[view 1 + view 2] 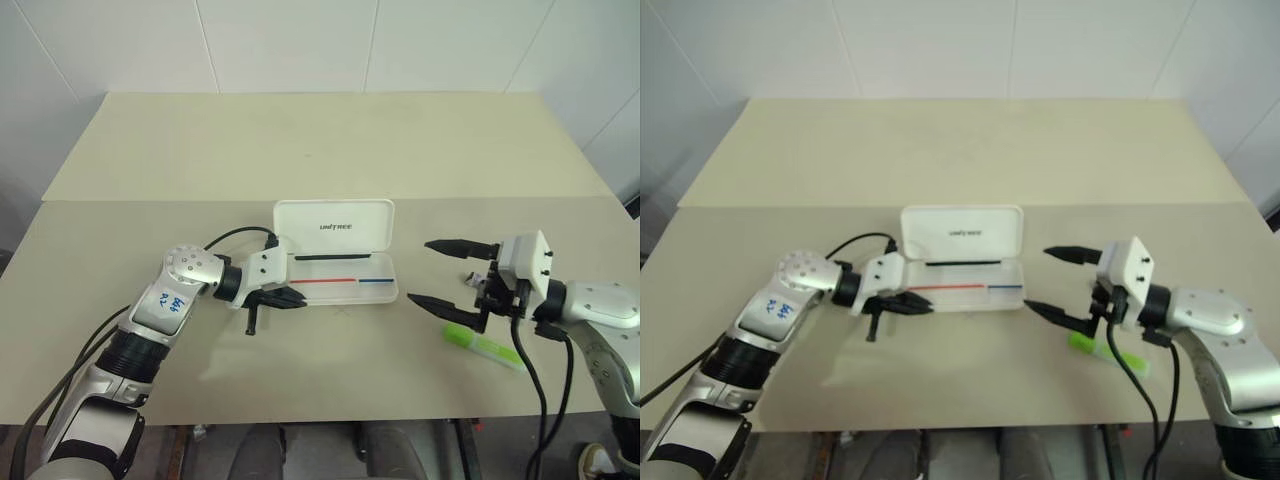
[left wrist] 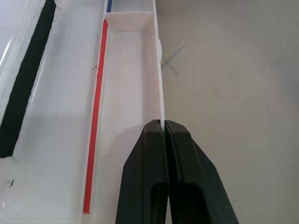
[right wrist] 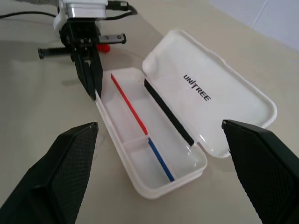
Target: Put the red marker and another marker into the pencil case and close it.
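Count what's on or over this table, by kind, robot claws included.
Pencil case: 1
Green marker: 1
Grippers: 2, left gripper and right gripper
Total: at least 5, with the small clear-and-dark object by the right gripper
Red bit behind the left gripper: too hidden to count

One table [image 1: 300, 150] under everything, and on it one pencil case [image 1: 335, 228], white, lid thrown back toward the far side. Inside the tray, count two printed lines, one red [image 1: 328, 281] on the left stretch and one blue [image 1: 376, 282] on the right, plus one black strip [image 1: 330, 256] along the far wall. One divider [image 3: 133, 141] splits the near channel, so two small compartments there. One green marker [image 1: 482, 346] lies on the table, right of the case. Two grippers in play: the left gripper [image 1: 291, 298] at the case's near-left corner, the right gripper [image 1: 438, 272] off to the case's right. Two black fingers on each, four fingers in all.
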Robot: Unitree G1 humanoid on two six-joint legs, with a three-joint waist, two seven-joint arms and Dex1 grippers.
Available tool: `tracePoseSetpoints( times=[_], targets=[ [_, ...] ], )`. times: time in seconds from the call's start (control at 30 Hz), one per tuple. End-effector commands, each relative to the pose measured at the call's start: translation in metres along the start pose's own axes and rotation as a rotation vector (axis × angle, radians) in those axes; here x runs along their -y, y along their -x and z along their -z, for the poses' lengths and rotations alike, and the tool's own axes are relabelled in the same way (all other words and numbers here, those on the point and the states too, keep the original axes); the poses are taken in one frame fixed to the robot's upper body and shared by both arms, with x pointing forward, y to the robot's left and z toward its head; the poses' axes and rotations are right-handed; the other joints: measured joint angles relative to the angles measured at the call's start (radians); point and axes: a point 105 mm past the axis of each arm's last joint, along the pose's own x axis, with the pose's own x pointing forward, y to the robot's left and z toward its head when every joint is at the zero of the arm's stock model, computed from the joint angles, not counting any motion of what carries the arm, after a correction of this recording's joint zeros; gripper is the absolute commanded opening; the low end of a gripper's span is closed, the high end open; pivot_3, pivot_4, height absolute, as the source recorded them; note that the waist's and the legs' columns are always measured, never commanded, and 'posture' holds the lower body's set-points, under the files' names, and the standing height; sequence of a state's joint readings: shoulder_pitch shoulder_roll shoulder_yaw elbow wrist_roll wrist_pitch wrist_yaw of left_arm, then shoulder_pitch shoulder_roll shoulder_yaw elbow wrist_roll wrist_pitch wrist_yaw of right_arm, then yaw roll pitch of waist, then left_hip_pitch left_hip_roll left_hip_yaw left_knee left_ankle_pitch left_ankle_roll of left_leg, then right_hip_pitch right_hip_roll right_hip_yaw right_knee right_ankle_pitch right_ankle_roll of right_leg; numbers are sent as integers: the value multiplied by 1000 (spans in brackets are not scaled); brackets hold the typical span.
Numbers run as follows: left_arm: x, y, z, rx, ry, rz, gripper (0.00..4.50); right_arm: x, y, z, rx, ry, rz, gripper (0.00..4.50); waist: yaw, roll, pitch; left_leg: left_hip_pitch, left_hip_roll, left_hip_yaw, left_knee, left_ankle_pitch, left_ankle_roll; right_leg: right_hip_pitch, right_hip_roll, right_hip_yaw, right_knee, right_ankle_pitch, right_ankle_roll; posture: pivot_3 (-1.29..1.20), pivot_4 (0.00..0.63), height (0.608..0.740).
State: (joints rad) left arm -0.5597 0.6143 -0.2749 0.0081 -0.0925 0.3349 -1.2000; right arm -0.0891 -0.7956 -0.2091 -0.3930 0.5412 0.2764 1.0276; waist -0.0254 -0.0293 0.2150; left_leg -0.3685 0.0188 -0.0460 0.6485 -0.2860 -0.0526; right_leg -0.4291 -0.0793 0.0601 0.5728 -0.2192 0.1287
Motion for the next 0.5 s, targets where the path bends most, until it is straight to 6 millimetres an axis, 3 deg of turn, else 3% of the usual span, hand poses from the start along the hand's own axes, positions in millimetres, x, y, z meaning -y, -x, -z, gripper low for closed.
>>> tracePoseSetpoints(
  times=[0.03, 0.2, 0.5],
  targets=[
    [12, -6, -9, 33, -22, 40, 36, -5, 11, -10, -2, 41, -1, 4500, -2, 0, 0, 1, 0, 0, 0, 0, 0, 0, 0, 0, 1, -1, -1, 0, 150, 740],
    [20, -12, -8, 33, -14, 70, 36, -8, 18, -5, -24, 24, 24, 4500, -5, 0, 0, 1, 0, 1, 2, 0, 0, 1, 0, 0, 0, -3, -5, 0, 150, 740],
    [18, -6, 4, -11, 33, 25, 36, -8, 10, -12, 10, 38, 34, 4500, -4, 0, 0, 1, 0, 1, 3, 1, 0, 1, 0, 1, -1, -2, -6, 0, 150, 740]
  ],
)
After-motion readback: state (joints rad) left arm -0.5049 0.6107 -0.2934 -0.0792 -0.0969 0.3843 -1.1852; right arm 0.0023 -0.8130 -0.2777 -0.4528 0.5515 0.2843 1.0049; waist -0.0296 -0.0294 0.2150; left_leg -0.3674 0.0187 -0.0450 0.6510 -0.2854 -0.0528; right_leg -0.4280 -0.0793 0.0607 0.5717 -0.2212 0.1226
